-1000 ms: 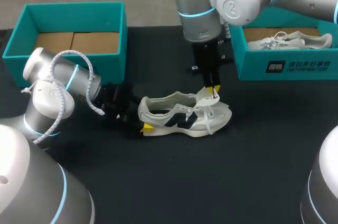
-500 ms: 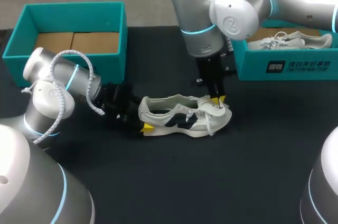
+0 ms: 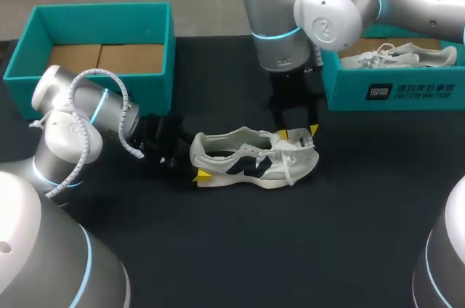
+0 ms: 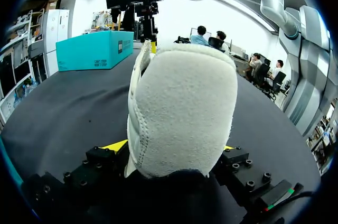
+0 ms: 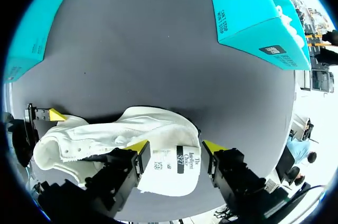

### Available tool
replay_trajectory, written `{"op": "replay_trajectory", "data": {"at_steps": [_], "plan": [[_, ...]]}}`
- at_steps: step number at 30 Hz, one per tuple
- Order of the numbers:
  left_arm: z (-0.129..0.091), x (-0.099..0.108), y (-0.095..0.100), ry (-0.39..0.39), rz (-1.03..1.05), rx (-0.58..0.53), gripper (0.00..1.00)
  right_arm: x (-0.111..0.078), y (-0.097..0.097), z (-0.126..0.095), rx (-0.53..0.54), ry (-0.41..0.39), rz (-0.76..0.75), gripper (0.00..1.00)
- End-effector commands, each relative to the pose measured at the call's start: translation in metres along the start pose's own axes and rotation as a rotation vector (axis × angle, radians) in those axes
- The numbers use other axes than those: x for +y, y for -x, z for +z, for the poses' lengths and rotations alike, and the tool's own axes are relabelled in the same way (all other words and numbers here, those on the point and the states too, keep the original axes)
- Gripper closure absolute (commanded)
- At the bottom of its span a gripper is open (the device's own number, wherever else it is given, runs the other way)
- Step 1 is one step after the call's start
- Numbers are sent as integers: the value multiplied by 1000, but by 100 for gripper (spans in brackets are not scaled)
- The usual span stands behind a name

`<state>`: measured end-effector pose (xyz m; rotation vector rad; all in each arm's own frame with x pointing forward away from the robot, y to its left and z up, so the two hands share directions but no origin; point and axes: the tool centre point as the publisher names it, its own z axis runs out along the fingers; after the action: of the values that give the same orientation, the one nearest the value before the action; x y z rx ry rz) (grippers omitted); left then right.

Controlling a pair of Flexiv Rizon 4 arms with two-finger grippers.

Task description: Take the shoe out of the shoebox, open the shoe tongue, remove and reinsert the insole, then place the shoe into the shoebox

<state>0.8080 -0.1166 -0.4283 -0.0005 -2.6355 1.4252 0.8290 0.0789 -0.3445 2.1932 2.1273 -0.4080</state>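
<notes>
One shoe [image 3: 251,159] lies out of the shoebox [image 3: 102,14] on the tabletop [image 3: 290,250], heel clamped by my left tool [image 4: 174,147] at nine o'clock, tongue [image 5: 177,163] seemingly open beneath my wide-open, empty right tool [image 3: 298,132] at two o'clock; insole work remains.

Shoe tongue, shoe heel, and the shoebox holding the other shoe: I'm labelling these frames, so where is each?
shoe tongue [image 5: 177,160], right wrist view, its labelled underside.
shoe heel [image 4: 182,102], left wrist view, suede back.
shoebox [image 3: 349,86], head view, front wall.
</notes>
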Motion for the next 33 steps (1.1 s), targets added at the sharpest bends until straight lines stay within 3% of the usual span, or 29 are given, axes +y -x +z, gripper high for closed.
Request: {"op": "replay_trajectory", "data": {"at_steps": [1,7,13,19,25,33], "plan": [[3,3,2,1,0,2,100,-13,6,-20,26,69,-1,0],[3,3,2,1,0,2,100,-18,-6,-45,64,149,-54,0],[3,3,2,1,0,2,100,-20,-21,-71,54,244,-204,0],[3,3,2,1,0,2,100,-23,-46,-99,69,357,-530,0],[3,3,2,1,0,2,100,-35,-67,-112,182,443,-830,0],[3,3,2,1,0,2,100,-41,-71,-113,183,434,-836,0]]}}
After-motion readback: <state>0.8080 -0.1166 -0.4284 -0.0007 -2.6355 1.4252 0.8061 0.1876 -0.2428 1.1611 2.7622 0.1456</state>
